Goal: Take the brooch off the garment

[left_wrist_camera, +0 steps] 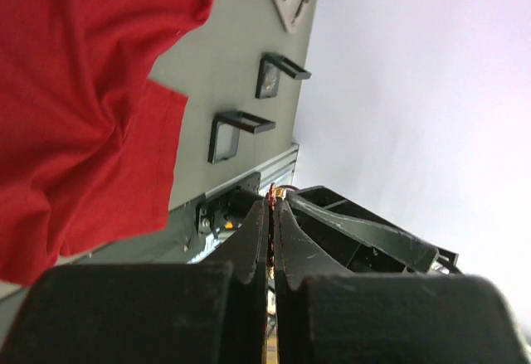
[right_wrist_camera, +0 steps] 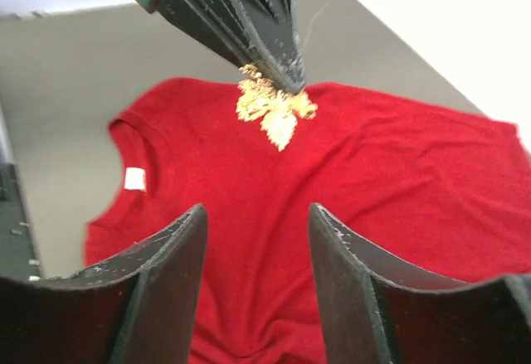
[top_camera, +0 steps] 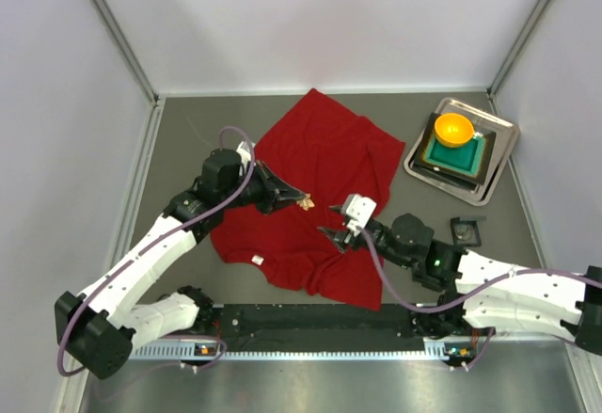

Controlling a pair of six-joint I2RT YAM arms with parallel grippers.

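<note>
Well, the red shirt lies rumpled; beside it a steel tray holds a green box topped by an orange bowl. Left claw pinches the jagged pale-gold brooch over the shirt; right claw gapes

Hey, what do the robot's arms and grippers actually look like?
The left arm and right arm have white shell links with black joints, each trailed by a looping purplish-grey cable. The left gripper and right gripper are black and taper to narrow tips. A white camera block sits by the right one.
</note>
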